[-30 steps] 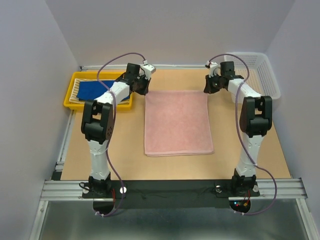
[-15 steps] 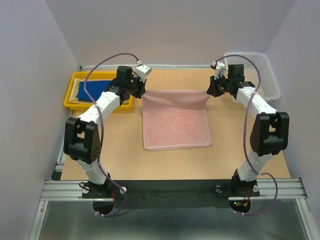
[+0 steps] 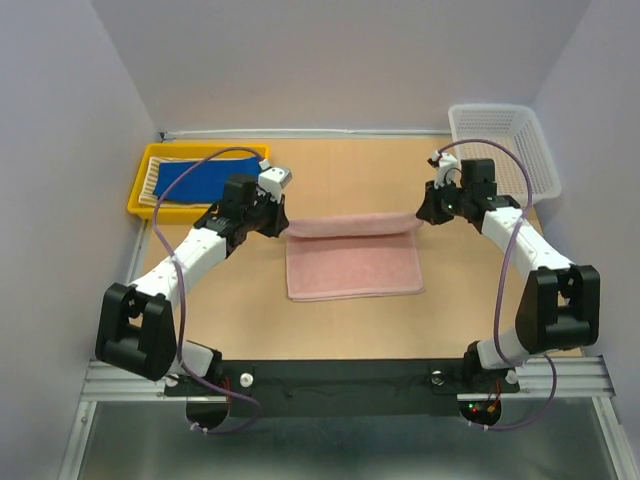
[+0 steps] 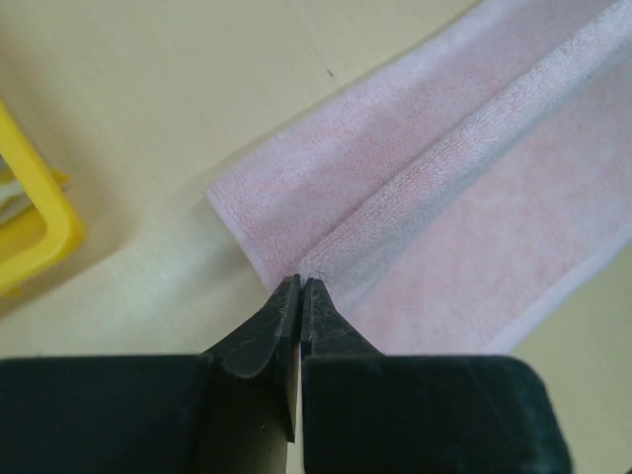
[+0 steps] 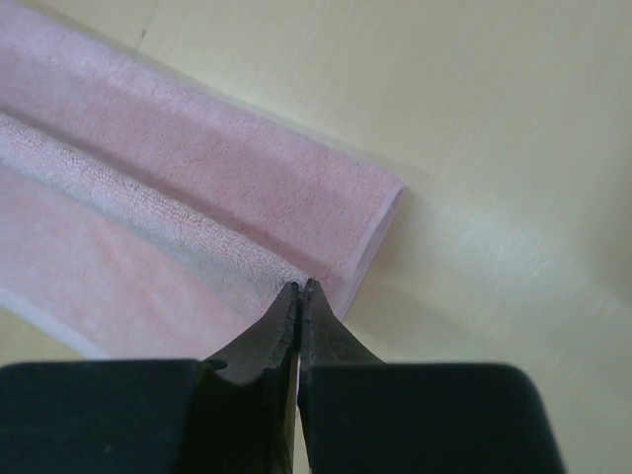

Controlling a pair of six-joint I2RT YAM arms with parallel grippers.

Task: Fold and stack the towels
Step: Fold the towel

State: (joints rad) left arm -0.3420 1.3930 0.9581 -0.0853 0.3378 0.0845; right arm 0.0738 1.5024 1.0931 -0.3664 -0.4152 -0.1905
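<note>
Because the fold is only half made, we start at the far left, where the yellow tray (image 3: 200, 149) holds the blue towel (image 3: 195, 178) lying over the striped towel (image 3: 151, 178), both well apart from the work. Next comes the left gripper (image 4: 299, 286), its jaws pinched tight on the left corner of the pink towel (image 3: 350, 270). That towel lies mid-table (image 3: 350, 170), its far edge lifted and doubled toward the near side. The right gripper (image 5: 299, 288) pinches the opposite corner just as narrowly (both wrist views show cloth caught right at the tips). At the far right stands the white basket (image 3: 495, 107), out of the way. To do this step well, we judge both corners should travel together, level and low, so the lifted edge lands square on the near hem without wrinkles. We would let go only once the edges meet. So thin a pinch could slip if pulled sideways.
</note>
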